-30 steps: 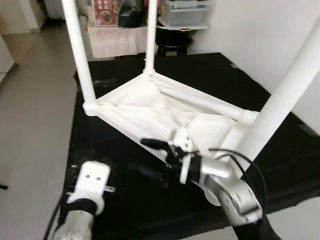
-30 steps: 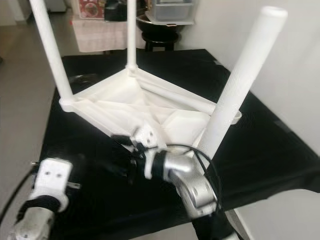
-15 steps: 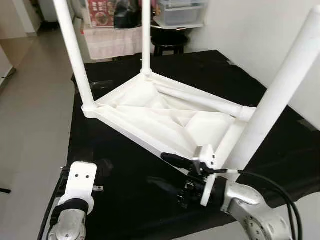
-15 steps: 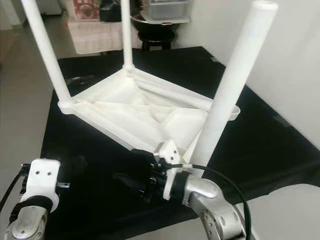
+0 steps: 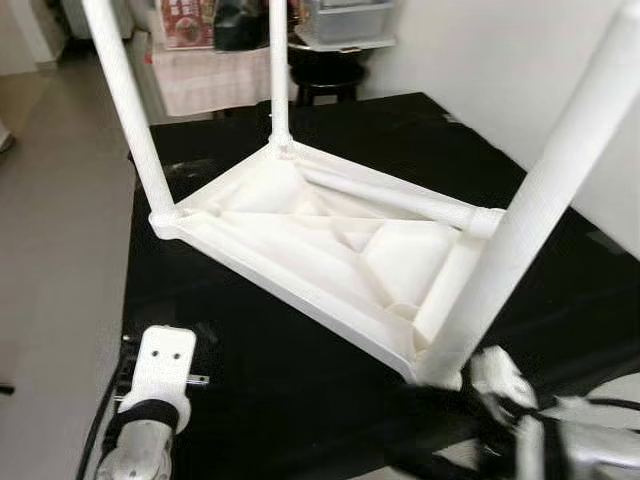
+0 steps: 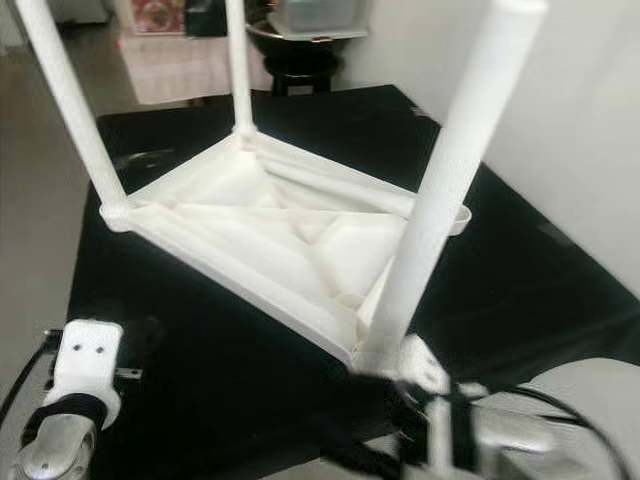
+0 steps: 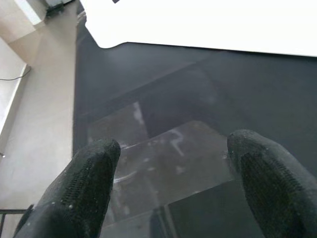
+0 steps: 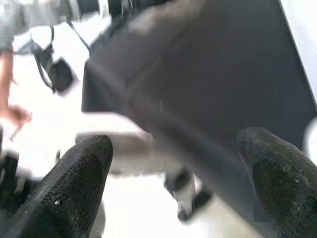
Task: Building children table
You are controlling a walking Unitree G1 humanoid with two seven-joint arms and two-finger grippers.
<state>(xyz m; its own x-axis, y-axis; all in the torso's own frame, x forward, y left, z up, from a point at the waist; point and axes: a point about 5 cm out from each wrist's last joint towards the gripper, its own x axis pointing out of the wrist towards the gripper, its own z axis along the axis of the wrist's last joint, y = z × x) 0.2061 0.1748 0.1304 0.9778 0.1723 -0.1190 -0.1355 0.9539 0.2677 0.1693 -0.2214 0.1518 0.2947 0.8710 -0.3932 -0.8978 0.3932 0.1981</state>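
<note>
The white children's table (image 5: 330, 240) lies upside down on a black mat (image 5: 250, 380). Three of its legs stand up: one at the left (image 5: 125, 100), one at the far corner (image 5: 278, 70) and a thick one at the near right (image 5: 540, 200). My left gripper (image 7: 173, 153) hovers open and empty over the mat in front of the table's near edge; its white wrist mount (image 5: 165, 365) is at the lower left. My right arm (image 5: 540, 435) is a blur below the near-right leg. Its gripper (image 8: 173, 148) is open with nothing between the fingers.
A black stool (image 5: 325, 75), a hanging cloth (image 5: 205, 75) and plastic storage boxes (image 5: 345, 20) stand behind the mat. A white wall (image 5: 500, 60) runs along the right side. Bare floor (image 5: 60, 200) lies to the left.
My right gripper has drawn back from the table's near corner, down and to the right, and is now blurred. The view has shifted slightly. The left arm has hardly moved.
</note>
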